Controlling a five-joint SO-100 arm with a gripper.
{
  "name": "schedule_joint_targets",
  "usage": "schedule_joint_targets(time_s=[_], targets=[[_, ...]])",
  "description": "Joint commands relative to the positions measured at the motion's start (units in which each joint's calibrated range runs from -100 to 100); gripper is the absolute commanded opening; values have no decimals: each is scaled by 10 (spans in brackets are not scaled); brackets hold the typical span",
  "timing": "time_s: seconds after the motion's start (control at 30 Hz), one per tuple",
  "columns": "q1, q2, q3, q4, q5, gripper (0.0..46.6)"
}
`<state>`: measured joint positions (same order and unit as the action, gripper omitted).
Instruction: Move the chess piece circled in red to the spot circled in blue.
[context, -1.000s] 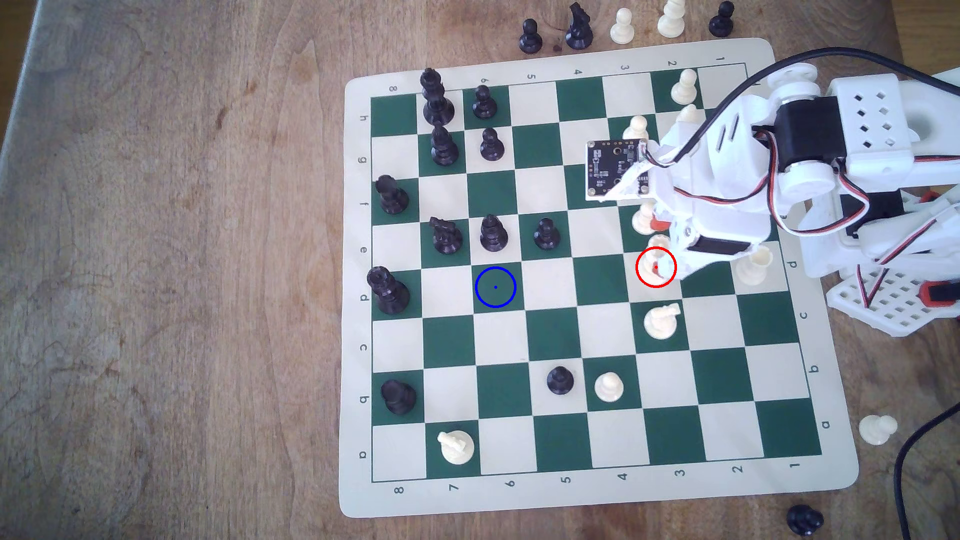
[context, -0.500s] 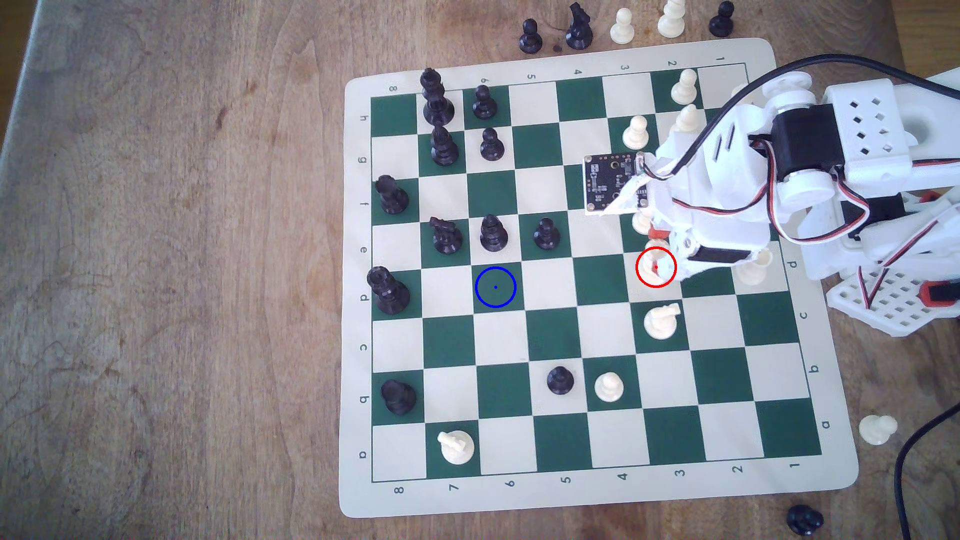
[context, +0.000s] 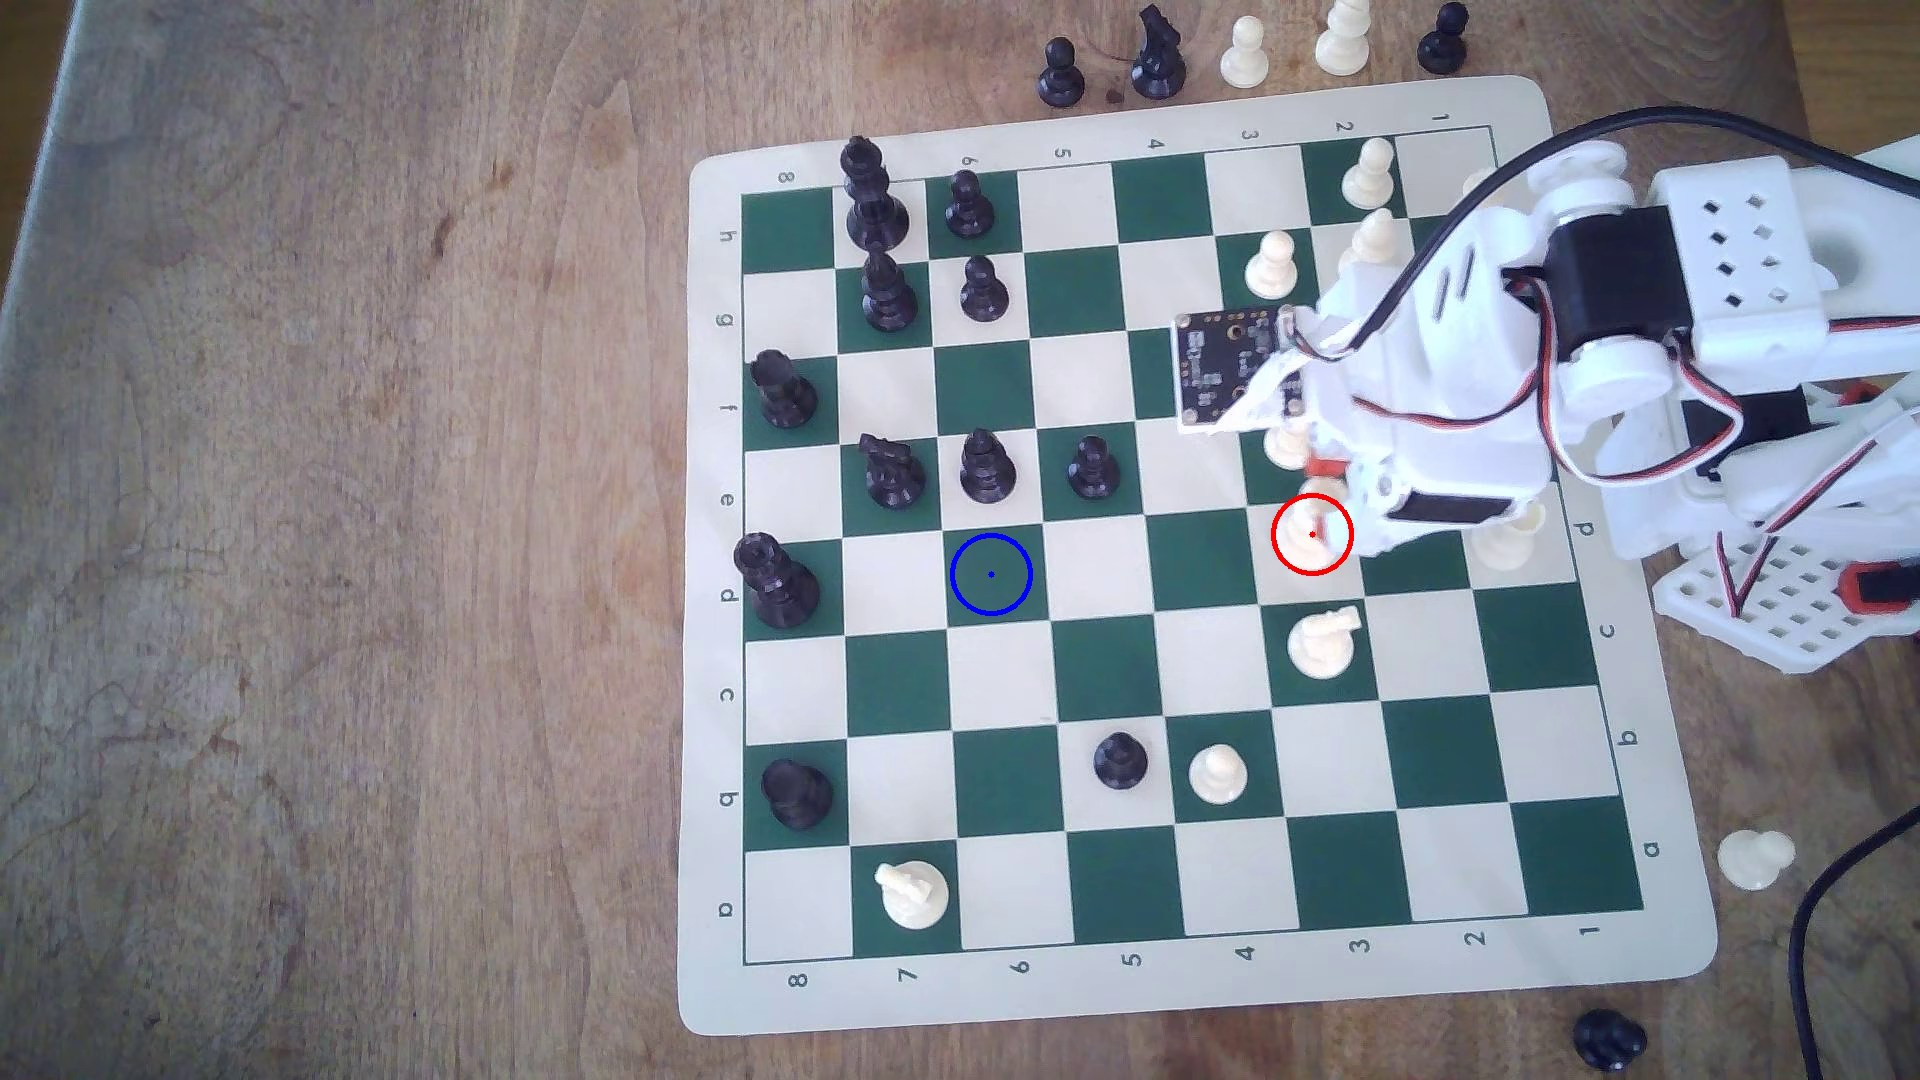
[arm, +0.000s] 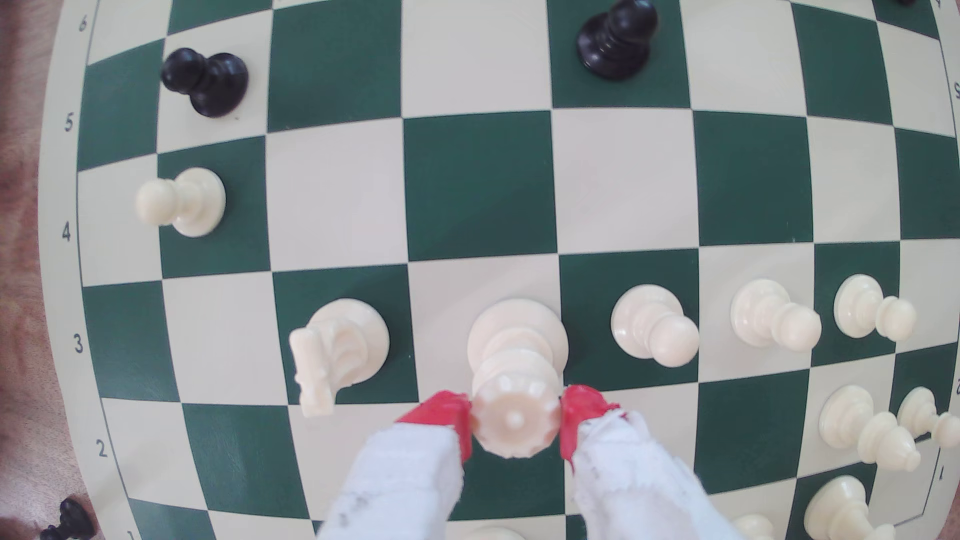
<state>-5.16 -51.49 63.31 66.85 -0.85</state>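
Across the brown wooden tabletop (context: 343, 540) we see a green-and-cream roll-up chessboard mat (context: 1195, 981), filling the exterior view from centre to 3 o'clock. Our white printed SO-100 arm (context: 1621, 312) reaches in over the mat from 3 o'clock, with black and red-white cables looping round it and a small dark circuit board (context: 1231, 363) fixed at its wrist.

On the mat, the dark green square ringed in blue with a blue centre dot (context: 991, 574) sits well apart from the arm, toward 9 o'clock of the red ring, with bare squares between.

The tall cream-white plastic queen with the notched crown (arm: 511, 374) stands upright on its cream square inside the red ring (context: 1311, 535). A cream knight (arm: 337, 353) stands just beside it on one side and a round-headed cream pawn (arm: 652, 327) on the other.

Our red-tipped gripper (arm: 516, 423) has one red pad (arm: 441, 415) against each side of the queen's crown; the wrist view shows no gap on either side, so we read the jaws as clamped on the crown.
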Motion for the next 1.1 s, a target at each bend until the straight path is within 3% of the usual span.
schedule_joint_targets(time_s=[0.0,0.23,0.43,0.73,1.07], targets=[[14,-39,-70,46,1,20],[32,-48,-208,120,0,19],[20,82,-415,154,-17,19],[-18,291,-578,51,-37,18],[-12,456,-637,-37,-45,18]])
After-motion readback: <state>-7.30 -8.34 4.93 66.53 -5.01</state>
